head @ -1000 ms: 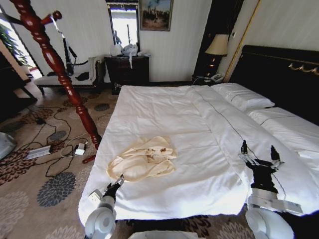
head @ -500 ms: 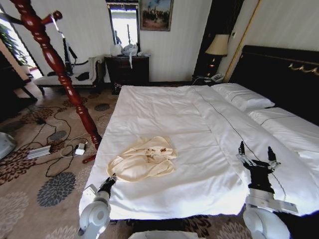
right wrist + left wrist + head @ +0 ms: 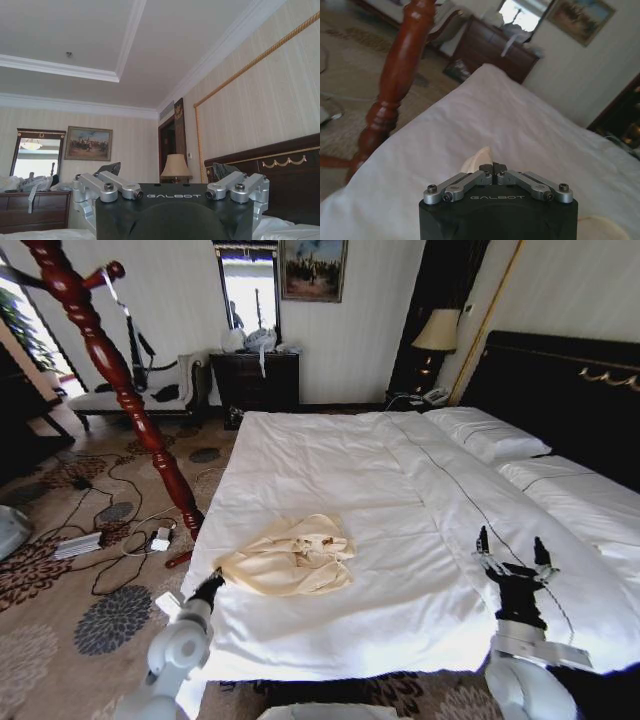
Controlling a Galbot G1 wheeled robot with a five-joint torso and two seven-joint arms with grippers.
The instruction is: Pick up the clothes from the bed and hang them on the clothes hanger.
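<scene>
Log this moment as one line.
left gripper: shut, beside clothes | right gripper: open, raised over bed | clothes: crumpled on bed

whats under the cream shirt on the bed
The clothes lie crumpled on the bed, with white sheet showing all around them. Whatever sits directly beneath the folds is covered.

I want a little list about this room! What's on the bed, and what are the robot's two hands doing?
clothes: cream clothes lying crumpled on the bed, near its foot
left gripper: left gripper at the bed's edge beside the clothes, fingers shut, holding the clothes' edge
right gripper: right gripper raised over the bed's other side, fingers open and pointing up, away from the clothes
clothes hanger: can't spot it
nearby: red wooden post standing on the carpet left of the bed
</scene>
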